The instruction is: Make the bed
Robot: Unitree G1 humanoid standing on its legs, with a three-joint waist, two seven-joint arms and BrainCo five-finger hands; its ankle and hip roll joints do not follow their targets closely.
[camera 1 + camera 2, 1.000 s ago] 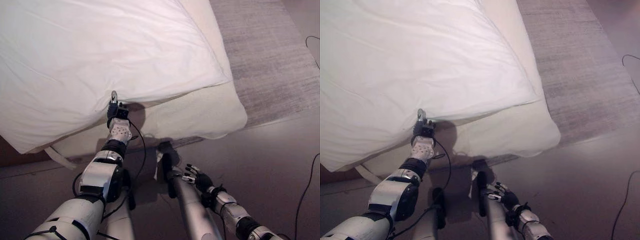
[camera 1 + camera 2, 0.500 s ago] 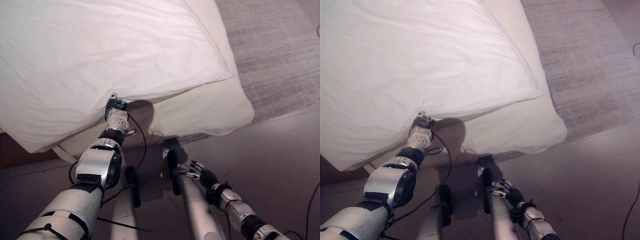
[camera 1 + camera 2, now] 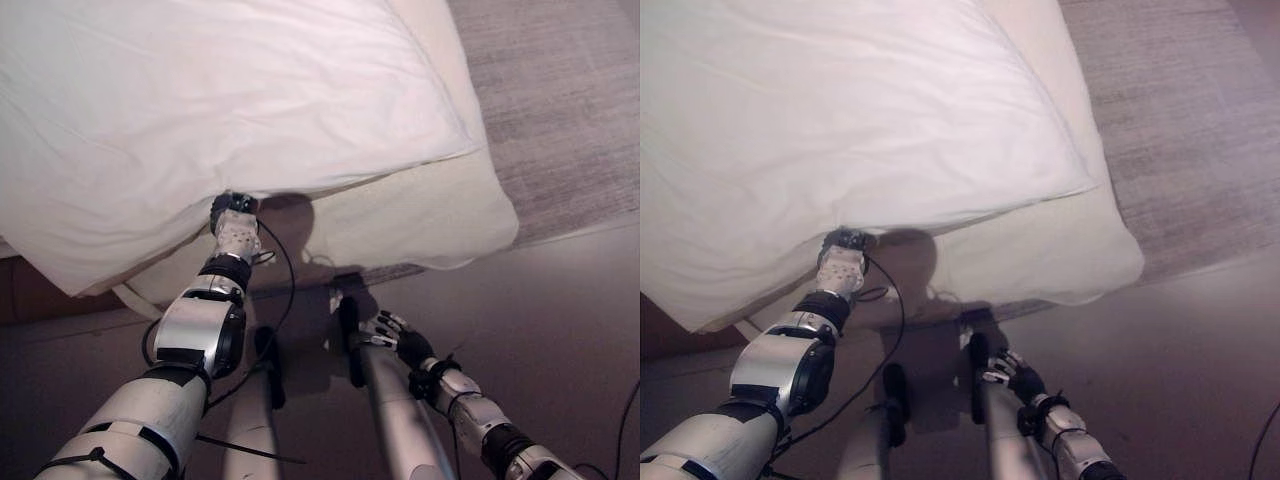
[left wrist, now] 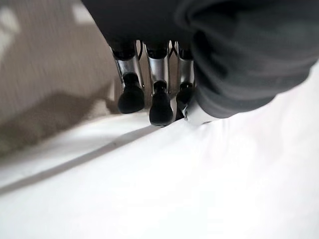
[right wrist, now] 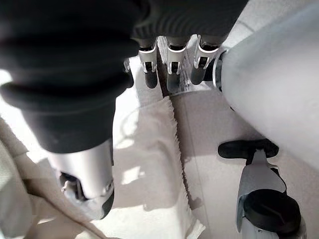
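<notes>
A white duvet (image 3: 200,100) covers most of the bed, and its near edge overhangs the cream mattress (image 3: 430,215). My left hand (image 3: 235,228) reaches up to that near edge, its fingertips tucked under the hem. In the left wrist view its dark-tipped fingers (image 4: 157,94) curl down onto the white duvet (image 4: 174,189), with the thumb close beside them, pinching the cloth. My right hand (image 3: 400,345) hangs low over the floor in front of the bed corner, holding nothing, its fingers (image 5: 172,74) relaxed.
A grey rug (image 3: 560,100) lies on the floor along the bed's right side. A dark floor (image 3: 560,320) spreads in front of the bed. A pale strap (image 3: 135,300) hangs under the mattress at the left. A pale fringed cloth (image 5: 149,164) lies beneath the right hand.
My left hand has closed its fingers at the duvet's edge; the finger that stood upright is now hidden. The view has shifted slightly. My right hand still hangs low.
</notes>
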